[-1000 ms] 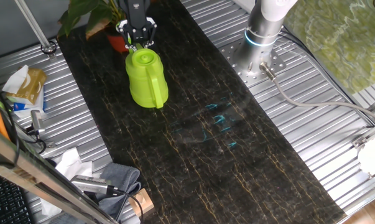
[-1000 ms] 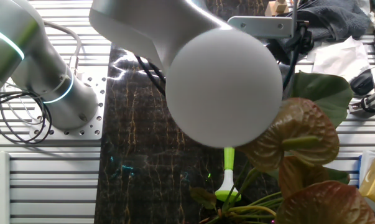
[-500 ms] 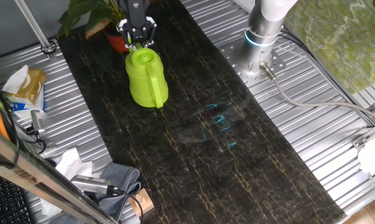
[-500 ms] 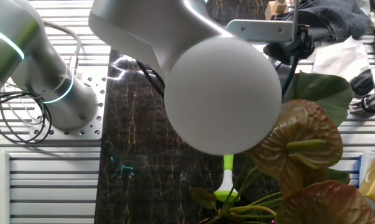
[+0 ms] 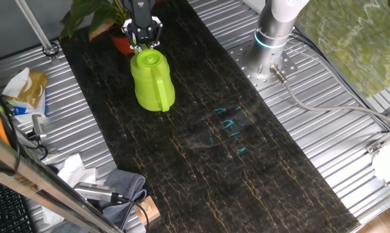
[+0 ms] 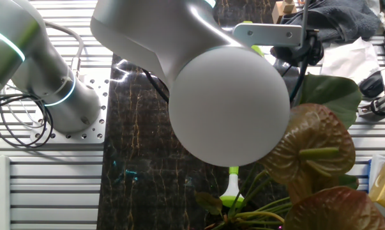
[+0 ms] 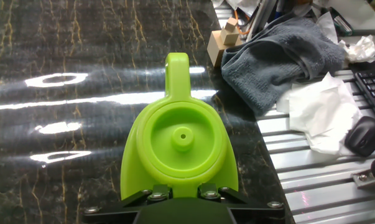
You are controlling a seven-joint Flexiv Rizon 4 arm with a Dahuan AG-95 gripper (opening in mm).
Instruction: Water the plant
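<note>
**Watering can gripped, tipped towards the plant**

Since a second ago the gripper [image 5: 142,43] has stayed in place. Nearest, the green watering can [image 5: 152,81] is held in the air, tilted towards the plant, fingers closed on its spout end. Beyond it, the plant [image 5: 101,16] sits in the far left corner. Lifting is done and tipping is under way.
</note>
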